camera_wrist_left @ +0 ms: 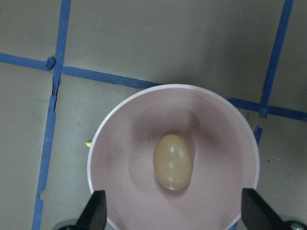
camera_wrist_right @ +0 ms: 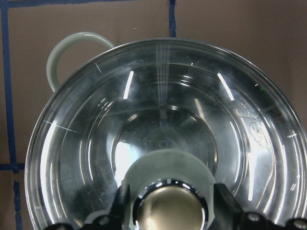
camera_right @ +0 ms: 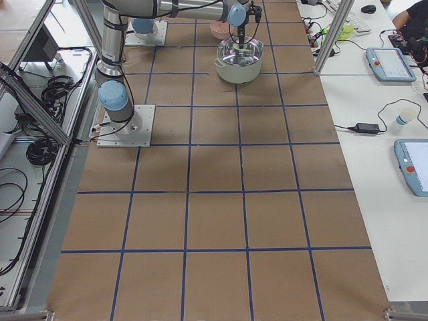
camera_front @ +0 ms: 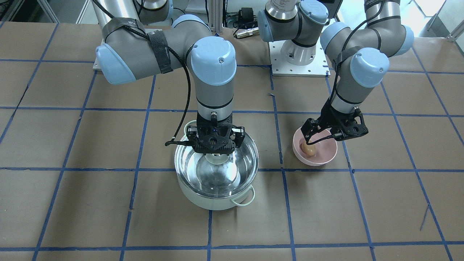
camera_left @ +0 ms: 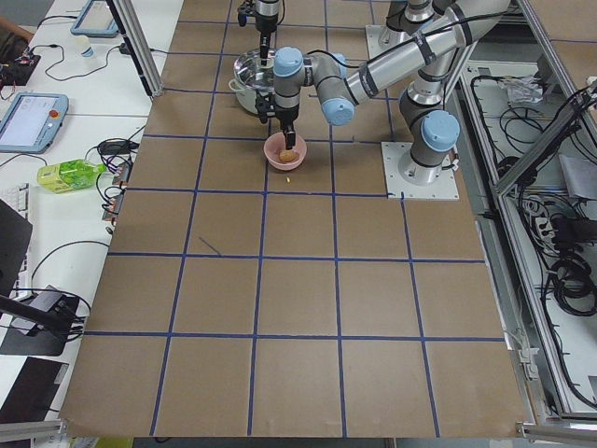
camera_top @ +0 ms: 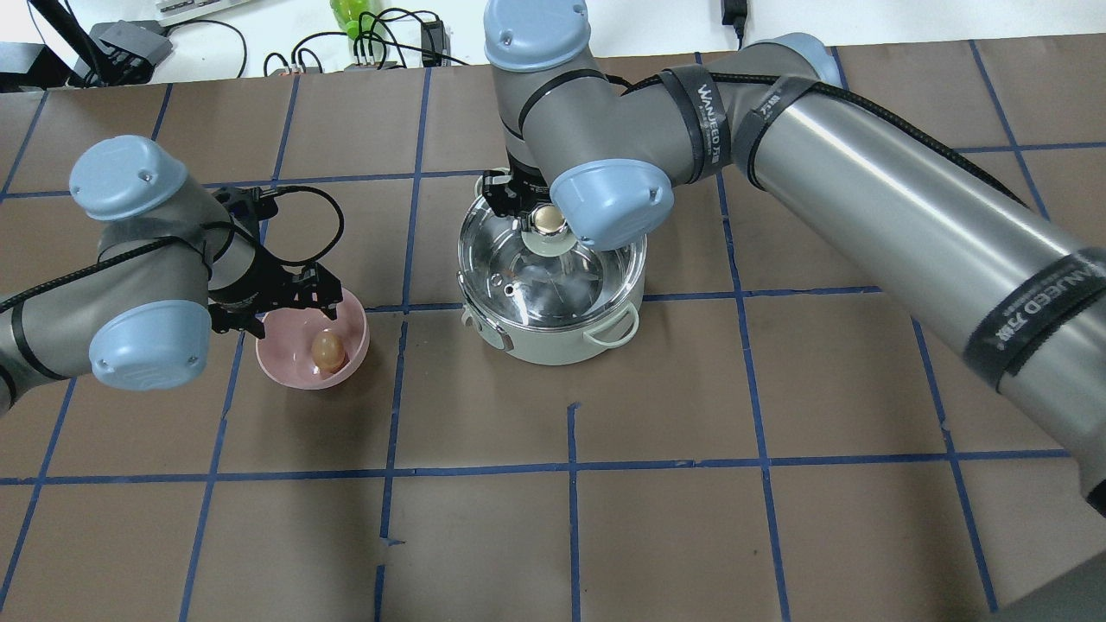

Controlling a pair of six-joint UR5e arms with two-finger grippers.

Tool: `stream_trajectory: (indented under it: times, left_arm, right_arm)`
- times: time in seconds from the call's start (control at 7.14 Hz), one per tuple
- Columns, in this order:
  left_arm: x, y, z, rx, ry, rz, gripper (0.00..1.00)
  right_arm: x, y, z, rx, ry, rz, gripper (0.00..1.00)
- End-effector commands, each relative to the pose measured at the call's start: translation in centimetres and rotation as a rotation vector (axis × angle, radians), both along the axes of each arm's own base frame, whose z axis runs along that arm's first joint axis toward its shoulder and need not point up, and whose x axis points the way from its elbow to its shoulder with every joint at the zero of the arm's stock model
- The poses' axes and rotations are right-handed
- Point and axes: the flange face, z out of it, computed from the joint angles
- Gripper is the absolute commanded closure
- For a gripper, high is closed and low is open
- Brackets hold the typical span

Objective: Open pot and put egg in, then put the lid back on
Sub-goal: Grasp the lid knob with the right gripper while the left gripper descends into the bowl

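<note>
While lid covers pot, right gripper closes on knob. Glass: likely heavy, slick, breakable; hold by knob only. Egg: in pink bowl, light, smooth, fragile. Left gripper spread above; grip narrow middle, gently.

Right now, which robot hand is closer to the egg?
Left. The left gripper hangs just above the egg in the pink bowl, jaws open. The right gripper is away at the pot, closing on the lid's knob.

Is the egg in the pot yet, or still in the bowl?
Still in the pink bowl: the egg lies on its bottom, left gripper open over it.
</note>
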Motion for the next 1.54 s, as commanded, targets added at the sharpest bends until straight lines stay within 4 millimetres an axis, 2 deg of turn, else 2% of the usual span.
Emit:
stream_trajectory:
  times: [0.0, 0.14, 0.28, 0.42, 0.56, 0.98, 1.26, 1.4]
  left_arm:
    - [-0.5, 0.3, -1.6, -0.02, -0.001, 0.017, 0.01]
    - [-0.4, -0.3, -2.5, -0.033, -0.003, 0.018, 0.01]
    - [-0.3, -0.8, -3.7, -0.044, -0.007, 0.017, 0.01]
    - [-0.3, -0.5, -4.2, -0.034, -0.005, 0.021, 0.01]
    - [-0.3, -0.1, -4.8, -0.023, -0.003, 0.024, 0.01]
    - [-0.3, 0.1, -5.3, -0.016, 0.002, 0.093, 0.01]
    - [-0.3, 0.4, -5.6, -0.007, 0.004, 0.099, 0.01]
    - [-0.4, 0.5, -5.7, -0.007, 0.005, 0.101, 0.02]
  right_arm:
    - [0.0, -0.1, -0.2, 0.003, -0.001, -0.002, 0.58]
    - [0.0, -0.1, -0.2, 0.003, -0.001, -0.002, 0.74]
    - [0.0, -0.1, -0.1, 0.002, -0.002, -0.003, 0.82]
    - [0.0, -0.1, 0.2, -0.002, -0.004, -0.003, 0.83]
    - [0.0, 0.0, 0.6, -0.008, -0.006, -0.005, 0.88]
    - [-0.8, 0.4, 5.0, -0.054, -0.014, 0.003, 0.92]
    - [-2.8, 0.7, 7.1, -0.037, -0.004, 0.003, 0.92]
    - [-4.8, 0.8, 8.9, -0.041, -0.006, -0.013, 0.92]
